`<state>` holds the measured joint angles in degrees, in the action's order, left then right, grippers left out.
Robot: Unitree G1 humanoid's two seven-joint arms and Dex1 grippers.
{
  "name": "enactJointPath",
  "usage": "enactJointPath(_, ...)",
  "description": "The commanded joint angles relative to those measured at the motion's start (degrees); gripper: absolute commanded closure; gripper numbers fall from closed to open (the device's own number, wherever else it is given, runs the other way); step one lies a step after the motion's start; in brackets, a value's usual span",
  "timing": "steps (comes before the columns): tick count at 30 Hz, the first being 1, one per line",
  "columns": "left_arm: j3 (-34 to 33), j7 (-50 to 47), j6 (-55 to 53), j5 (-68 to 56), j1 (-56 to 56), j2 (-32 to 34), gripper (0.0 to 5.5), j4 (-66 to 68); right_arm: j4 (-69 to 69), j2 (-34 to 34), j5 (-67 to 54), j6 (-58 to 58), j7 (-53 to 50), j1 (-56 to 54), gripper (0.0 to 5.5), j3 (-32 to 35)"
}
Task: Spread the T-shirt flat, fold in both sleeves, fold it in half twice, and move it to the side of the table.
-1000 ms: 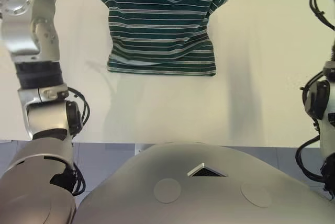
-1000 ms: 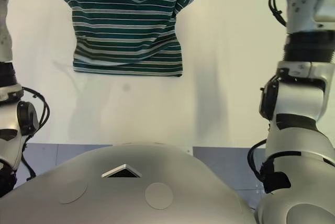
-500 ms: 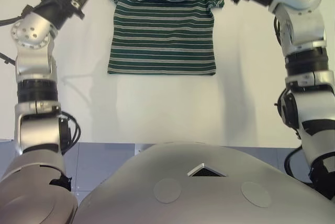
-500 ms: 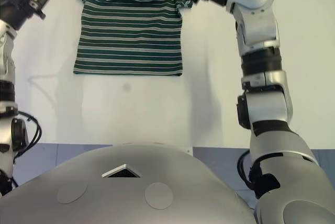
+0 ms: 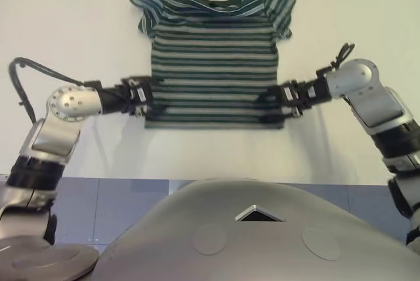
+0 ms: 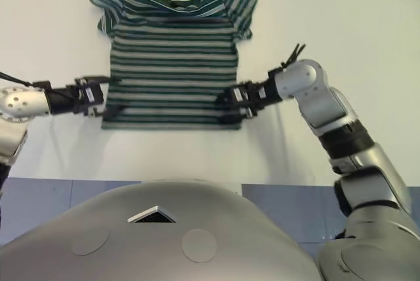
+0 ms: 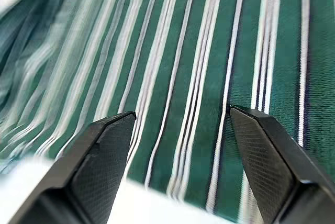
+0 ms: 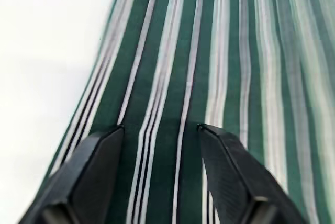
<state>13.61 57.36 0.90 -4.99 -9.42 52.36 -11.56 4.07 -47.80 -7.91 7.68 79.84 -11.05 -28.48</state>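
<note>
Head view: striped T-shirt (image 5: 213, 64) lies spread on the counter (image 5: 65, 31), collar far side, left pincer (image 5: 149, 94) and right pincer (image 5: 270, 102) at its near hem corners; left wrist view: fingers (image 7: 99, 161) apart over cloth by the hem; right wrist view: fingers (image 8: 94, 177) apart over the shirt's side edge

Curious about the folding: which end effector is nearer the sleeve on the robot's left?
Left. The left end effector is at the T-shirt's hem corner on that sleeve's side; the right end effector, at the opposite corner.
</note>
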Motion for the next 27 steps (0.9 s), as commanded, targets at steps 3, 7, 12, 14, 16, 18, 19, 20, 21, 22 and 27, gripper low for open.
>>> enactJointPath(3,3.98,3.53,-15.38,-3.46,-10.77,4.82,2.19,-16.91,4.12,-12.52,-2.2,3.69,10.0,7.24,2.87,0.54)
enactJointPath(7,-1.0,1.51,-20.05,-7.18,-8.9,3.87,2.19,-23.01,10.38,-11.52,-13.58,12.67,10.39,4.52,2.87,6.96)
enactJointPath(12,-22.54,-1.51,-22.98,-18.75,-3.69,1.14,2.19,-15.16,6.02,-5.61,-26.54,24.73,5.61,-4.6,2.87,16.94)
enactJointPath(14,-27.38,-13.5,-26.48,-20.86,3.97,-7.9,2.19,-4.0,-1.65,-0.4,-24.14,23.68,-1.1,-7.79,2.87,18.64)
enactJointPath(16,-28.93,-26.19,-29.69,-20.38,9.05,-17.09,2.19,4.15,-6.35,3.59,-21.72,21.96,-6.19,-7.68,2.87,19.04)
enactJointPath(18,-30.61,-33.27,-32.37,-21.79,11.81,-23.71,2.19,9.65,-8.42,6.1,-20.4,20.9,-8.95,-6.63,2.87,18.97)
enactJointPath(19,-31.32,-34.81,-33.58,-23.0,12.88,-25.95,2.19,11.57,-9.08,7.1,-19.88,20.61,-9.82,-6.26,2.87,18.96)
enactJointPath(20,-31.47,-35.29,-34.33,-23.87,13.69,-27.44,2.19,13.15,-9.67,8.11,-19.46,20.37,-10.76,-6.13,2.87,19.07)
enactJointPath(21,-31.23,-35.23,-35.07,-24.15,14.41,-28.26,2.19,14.58,-10.21,8.89,-19.19,20.16,-11.41,-6.14,2.87,19.2)
enactJointPath(22,-30.41,-34.6,-35.65,-24.0,14.75,-28.42,2.19,15.65,-10.77,9.45,-18.86,19.84,-11.82,-6.24,2.87,19.29)
enactJointPath(27,-24.96,-32.49,-37.26,-20.18,11.4,-26.92,2.52,15.58,-12.75,11.24,-17.08,18.65,-11.94,-6.94,2.87,19.04)
